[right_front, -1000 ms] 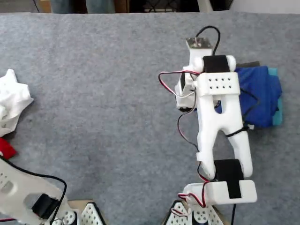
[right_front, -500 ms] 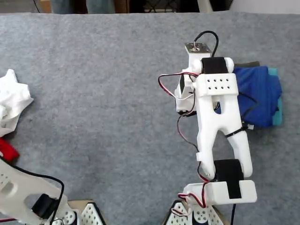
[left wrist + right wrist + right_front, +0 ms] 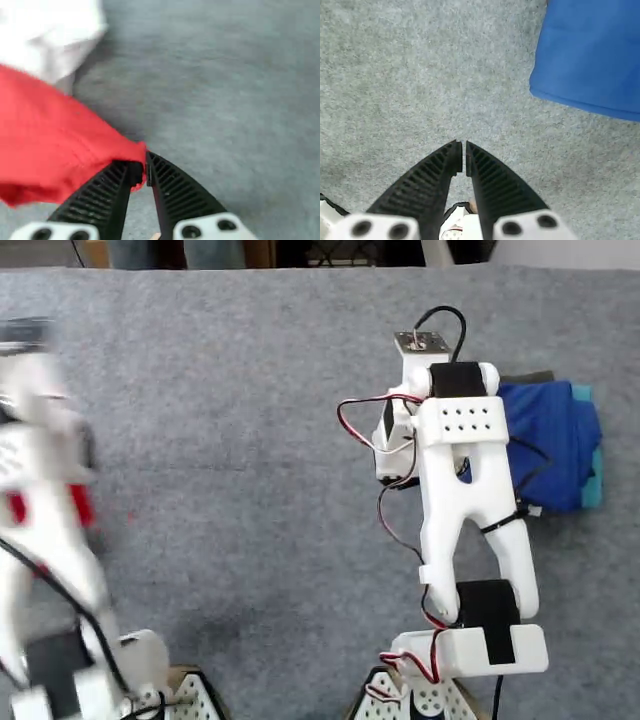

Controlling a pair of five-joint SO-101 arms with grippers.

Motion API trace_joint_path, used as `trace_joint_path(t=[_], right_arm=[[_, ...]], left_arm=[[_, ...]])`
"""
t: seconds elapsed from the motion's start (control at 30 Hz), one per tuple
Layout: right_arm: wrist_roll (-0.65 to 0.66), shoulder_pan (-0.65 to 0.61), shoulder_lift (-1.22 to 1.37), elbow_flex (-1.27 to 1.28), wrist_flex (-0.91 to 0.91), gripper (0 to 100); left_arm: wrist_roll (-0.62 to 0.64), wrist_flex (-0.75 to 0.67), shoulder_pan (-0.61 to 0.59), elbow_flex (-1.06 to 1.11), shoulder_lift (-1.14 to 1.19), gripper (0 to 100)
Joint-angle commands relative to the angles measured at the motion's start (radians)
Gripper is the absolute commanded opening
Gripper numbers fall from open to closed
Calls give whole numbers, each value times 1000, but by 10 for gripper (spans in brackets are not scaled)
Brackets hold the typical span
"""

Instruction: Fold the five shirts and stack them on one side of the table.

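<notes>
The table [image 3: 230, 420] is covered edge to edge in grey, felt-like cloth. Past its 12 o'clock edge runs a dark strip of room [image 3: 330, 252], with a wooden piece [image 3: 95, 252] towards 11. In the high view a folded blue shirt [image 3: 550, 440] lies on a teal garment [image 3: 592, 485] at 3 o'clock, just beside the right arm [image 3: 465, 470]. The right gripper [image 3: 463, 147] is clenched on nothing above bare cloth. At 9 o'clock the left gripper [image 3: 146, 161] pinches the red shirt [image 3: 50, 150] by its edge, with a white shirt [image 3: 50, 35] near it.

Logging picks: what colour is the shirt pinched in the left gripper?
Red; the red cloth shirt shows best in the left wrist view.
</notes>
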Motion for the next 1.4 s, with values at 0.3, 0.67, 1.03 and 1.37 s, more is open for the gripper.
trace_joint_path(t=[0.3, 0.67, 1.03, 1.37], right_arm=[[75, 83, -44, -8, 5, 15], [95, 31, -36, -176, 3, 272], [169, -588, 19, -203, -8, 286], [169, -707, 429, -249, -123, 282]], left_arm=[[-101, -118, 983, 378, -344, 132], [115, -5, 515, -16, -351, 242], [-87, -195, -631, 289, -341, 241], [-92, -407, -808, 549, -341, 241]])
